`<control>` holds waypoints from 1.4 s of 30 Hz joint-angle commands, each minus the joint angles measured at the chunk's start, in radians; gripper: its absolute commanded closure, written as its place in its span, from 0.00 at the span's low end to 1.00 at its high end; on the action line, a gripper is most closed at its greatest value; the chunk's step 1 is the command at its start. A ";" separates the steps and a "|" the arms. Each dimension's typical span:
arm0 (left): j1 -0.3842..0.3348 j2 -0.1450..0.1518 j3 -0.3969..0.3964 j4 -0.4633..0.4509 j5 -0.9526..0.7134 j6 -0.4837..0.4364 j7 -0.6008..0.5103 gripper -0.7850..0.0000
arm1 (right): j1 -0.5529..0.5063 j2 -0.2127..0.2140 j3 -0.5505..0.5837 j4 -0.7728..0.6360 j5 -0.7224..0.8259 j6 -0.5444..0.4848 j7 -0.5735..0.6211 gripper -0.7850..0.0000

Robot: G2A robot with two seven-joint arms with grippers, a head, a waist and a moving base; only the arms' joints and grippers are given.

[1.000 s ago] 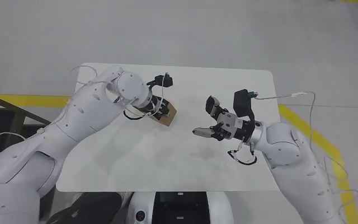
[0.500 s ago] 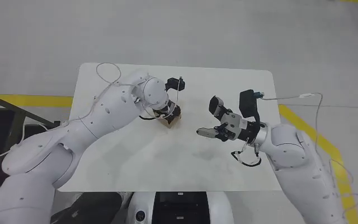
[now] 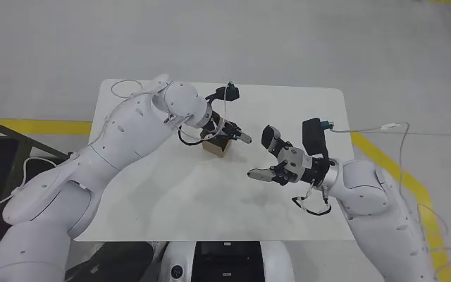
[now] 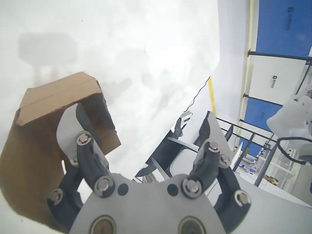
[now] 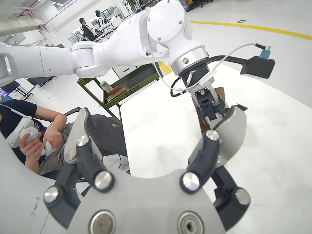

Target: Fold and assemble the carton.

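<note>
The brown carton [image 3: 213, 147] sits on the white table [image 3: 141, 204] near its middle, partly folded, with one end open. My left gripper [image 3: 227, 137] is right on it and open. In the left wrist view one finger [image 4: 73, 122] reaches inside the open end of the carton [image 4: 48, 108], while the other finger [image 4: 212, 132] hangs free over the table. My right gripper [image 3: 264, 155] stands open a short way to the right, facing the carton with nothing between its fingers. In the right wrist view, my right gripper [image 5: 160, 115] looks at the left gripper [image 5: 209, 105] and the carton [image 5: 220, 93] behind it.
The table's right edge [image 4: 217, 49] runs close beyond the carton in the left wrist view. A seated person [image 5: 46, 132] with hand controllers and a green cart [image 5: 121, 86] are off the table's side. Bare table surface lies in front of both arms.
The left arm has carried the carton to the right toward the table's middle and turned its wrist; one finger now sticks out beside the carton. The right gripper has barely moved.
</note>
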 commanded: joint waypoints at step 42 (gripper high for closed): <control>0.418 0.266 -0.717 -0.083 0.265 -1.102 0.420 0.00 | 0.083 -0.013 -0.116 0.123 -0.153 0.095 -0.187 0.00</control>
